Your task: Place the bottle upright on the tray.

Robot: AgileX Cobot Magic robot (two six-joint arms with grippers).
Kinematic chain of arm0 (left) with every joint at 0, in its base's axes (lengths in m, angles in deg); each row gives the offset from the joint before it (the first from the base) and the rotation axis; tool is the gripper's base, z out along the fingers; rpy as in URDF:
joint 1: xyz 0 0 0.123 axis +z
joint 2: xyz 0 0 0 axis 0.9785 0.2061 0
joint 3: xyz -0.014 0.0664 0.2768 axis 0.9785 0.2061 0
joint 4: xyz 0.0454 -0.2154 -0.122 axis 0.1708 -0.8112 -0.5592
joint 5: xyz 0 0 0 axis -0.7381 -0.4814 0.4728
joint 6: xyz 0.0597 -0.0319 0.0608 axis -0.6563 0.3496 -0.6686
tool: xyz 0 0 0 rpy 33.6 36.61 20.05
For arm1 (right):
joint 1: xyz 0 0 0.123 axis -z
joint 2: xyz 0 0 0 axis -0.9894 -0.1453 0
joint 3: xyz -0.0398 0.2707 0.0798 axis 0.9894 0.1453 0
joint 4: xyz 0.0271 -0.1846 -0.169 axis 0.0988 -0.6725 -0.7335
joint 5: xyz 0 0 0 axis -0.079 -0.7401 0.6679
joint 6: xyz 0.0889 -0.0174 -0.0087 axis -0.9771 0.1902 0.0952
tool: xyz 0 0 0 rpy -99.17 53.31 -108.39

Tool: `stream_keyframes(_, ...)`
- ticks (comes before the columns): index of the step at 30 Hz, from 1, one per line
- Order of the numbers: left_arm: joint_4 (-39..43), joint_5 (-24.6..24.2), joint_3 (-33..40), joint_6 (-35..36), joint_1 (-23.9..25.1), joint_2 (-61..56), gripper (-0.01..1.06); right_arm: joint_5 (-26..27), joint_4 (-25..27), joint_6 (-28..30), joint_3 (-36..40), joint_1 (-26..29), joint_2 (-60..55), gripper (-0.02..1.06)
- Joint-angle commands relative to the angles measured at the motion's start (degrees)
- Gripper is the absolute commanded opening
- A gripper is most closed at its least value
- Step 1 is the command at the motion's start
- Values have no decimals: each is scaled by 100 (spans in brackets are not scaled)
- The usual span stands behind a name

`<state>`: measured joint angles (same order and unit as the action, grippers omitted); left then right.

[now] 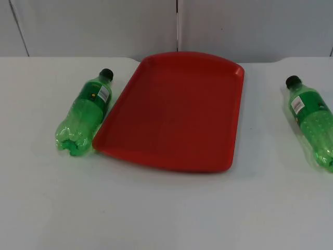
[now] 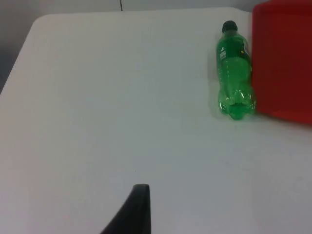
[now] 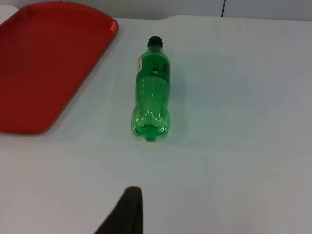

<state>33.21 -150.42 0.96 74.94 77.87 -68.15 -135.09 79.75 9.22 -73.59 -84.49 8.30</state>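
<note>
A red tray [image 1: 177, 109] lies empty in the middle of the table. One green bottle [image 1: 86, 112] with a black cap lies on its side against the tray's left edge, cap toward the far wall. A second green bottle [image 1: 312, 122] lies on its side on the right part of the table, well apart from the tray. My left gripper [image 2: 141, 209] hangs over bare table, some way short of the left bottle [image 2: 235, 73] and the tray [image 2: 285, 58]. My right gripper [image 3: 129, 212] hovers short of the right bottle [image 3: 152, 90], with the tray [image 3: 44, 58] off to one side.
The white table top [image 1: 166, 208] stretches wide in front of the tray and the bottles. A grey partition wall [image 1: 104, 26] closes the far side. The table's rounded far-left corner [image 2: 41, 19] is well to the left of the left bottle.
</note>
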Motion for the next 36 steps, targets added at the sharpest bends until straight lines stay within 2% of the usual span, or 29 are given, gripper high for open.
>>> stream_keyframes(1, 11, 22, 11, 85, 23, -29, 105, 45, 14, -1, 35, 21, 18, 105)
stream_keyframes(11, 11, 436, -283, 155, 29, -29, 105, 45, 14, -1, 35, 21, 18, 105)
stream_keyframes(17, -100, 449, -332, 155, 29, 25, 105, 45, 14, -1, 35, 21, 18, 105)
stream_keyframes(30, -254, 726, -332, 155, 29, 1081, 105, 45, 14, -1, 35, 21, 18, 105)
stream_keyframes(36, -254, 1055, -332, 155, 29, 1610, 105, 45, 14, -1, 35, 21, 18, 105)
